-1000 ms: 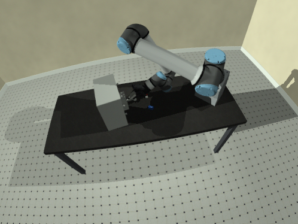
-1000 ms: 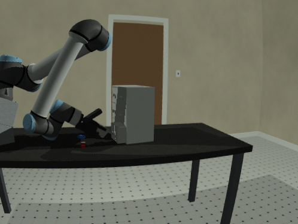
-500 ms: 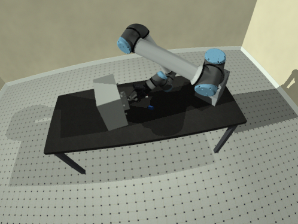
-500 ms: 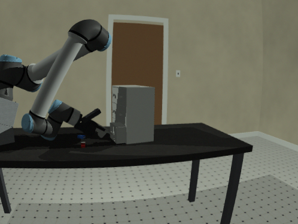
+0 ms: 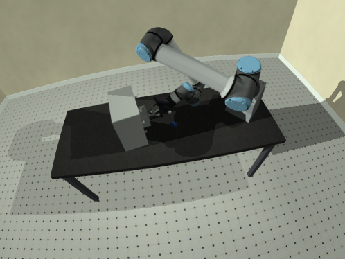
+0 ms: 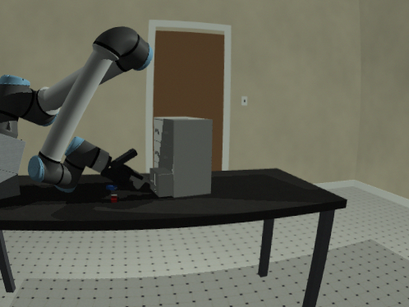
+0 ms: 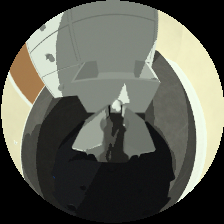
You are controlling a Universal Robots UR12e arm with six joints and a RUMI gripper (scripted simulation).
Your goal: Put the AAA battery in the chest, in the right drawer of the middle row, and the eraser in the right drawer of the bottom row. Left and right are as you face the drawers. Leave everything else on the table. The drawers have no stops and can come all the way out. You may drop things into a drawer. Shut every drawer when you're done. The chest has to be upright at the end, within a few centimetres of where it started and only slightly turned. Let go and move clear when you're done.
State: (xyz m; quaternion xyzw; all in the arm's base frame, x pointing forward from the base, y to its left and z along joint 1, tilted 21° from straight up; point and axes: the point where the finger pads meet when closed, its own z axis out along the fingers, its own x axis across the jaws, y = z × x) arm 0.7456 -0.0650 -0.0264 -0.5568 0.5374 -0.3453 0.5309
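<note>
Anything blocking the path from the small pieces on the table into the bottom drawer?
Nothing visible does. The bottom drawer is pulled out with its top open; the gripper is shut on its handle. The blue piece and red piece lie on the table just before it.

Small blue item (image 5: 174, 124) and red item (image 6: 113, 199), too tiny to identify

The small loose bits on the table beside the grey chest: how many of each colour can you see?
Blue piece: 1
Red piece: 1
Total: 2. Anything else is lost in the arm's shadow.
</note>
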